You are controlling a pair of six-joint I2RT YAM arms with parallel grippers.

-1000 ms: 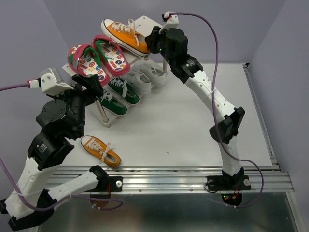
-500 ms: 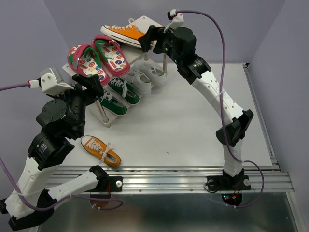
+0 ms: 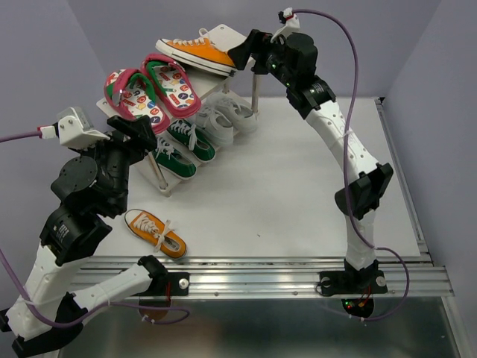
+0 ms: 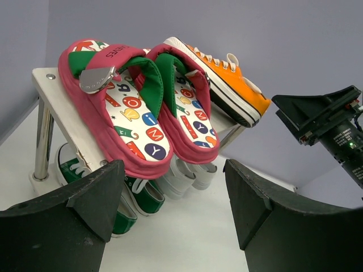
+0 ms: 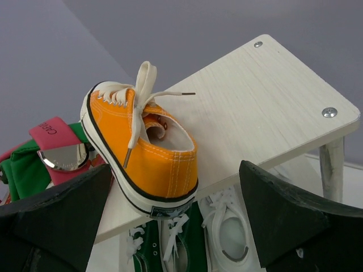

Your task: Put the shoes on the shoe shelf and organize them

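Note:
The cream shoe shelf [image 3: 226, 33] stands at the back left. One orange sneaker [image 3: 195, 52] [image 5: 142, 147] lies on its top board [image 5: 255, 96], heel at the board's edge. My right gripper [image 3: 244, 54] [image 5: 176, 209] is open just behind that heel, apart from it. The pink-red flip-flops [image 3: 149, 93] [image 4: 142, 107] share the top board. Green sneakers [image 3: 182, 149] [image 4: 136, 195] and white sneakers [image 3: 227, 119] [image 5: 229, 232] fill the lower board. The other orange sneaker [image 3: 154, 232] lies on the table near the left arm. My left gripper [image 3: 138, 127] [image 4: 173, 198] hangs open and empty, facing the shelf.
The white table [image 3: 283, 194] runs to a metal rail [image 3: 298, 272] at the near edge. Purple walls close in behind and beside the shelf. The right arm's purple cable [image 3: 350, 82] loops above the table.
My right gripper has opened, let go of the orange sneaker on the top board and drawn back to the right. The left arm has hardly moved.

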